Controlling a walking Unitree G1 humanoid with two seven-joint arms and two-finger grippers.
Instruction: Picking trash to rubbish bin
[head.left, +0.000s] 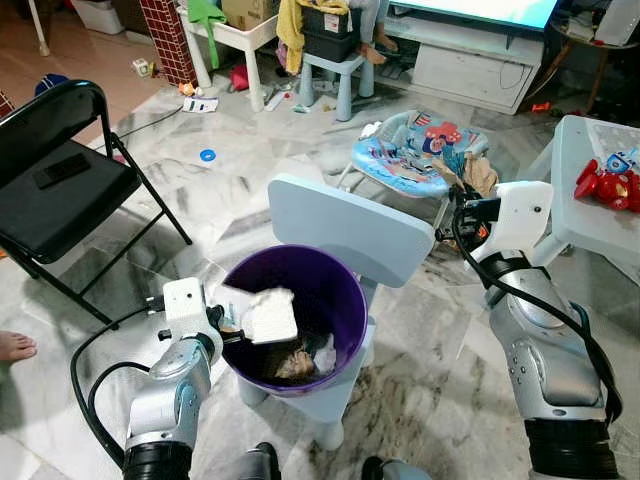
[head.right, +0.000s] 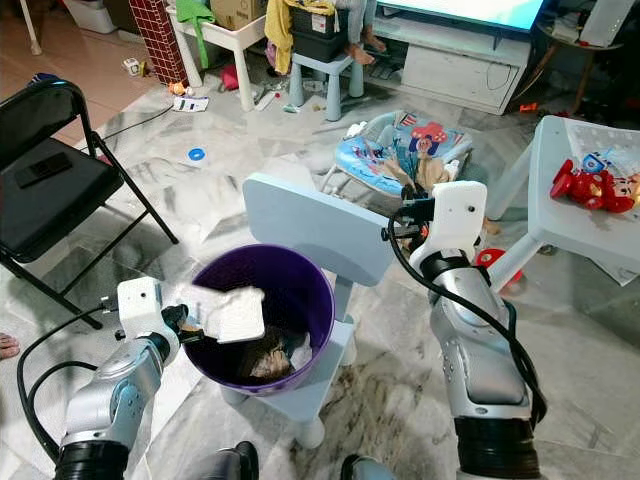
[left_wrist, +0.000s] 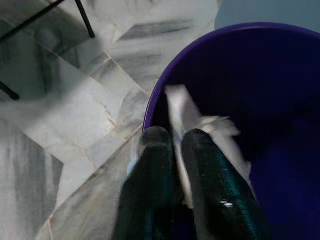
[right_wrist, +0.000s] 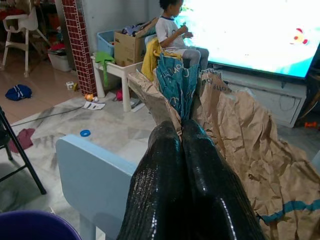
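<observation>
The left tool (head.left: 238, 334) reached forward low on the left, its fingers (left_wrist: 155, 170) pinched together on a white scrap. The right tool (right_wrist: 181, 131) was raised higher, fingers closed on crumpled paper.

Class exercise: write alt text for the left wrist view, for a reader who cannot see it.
The left gripper, its two black fingers shut on a white piece of trash, holds it just inside the rim of a purple bin. Grey marble floor tiles lie beside the bin.
</observation>
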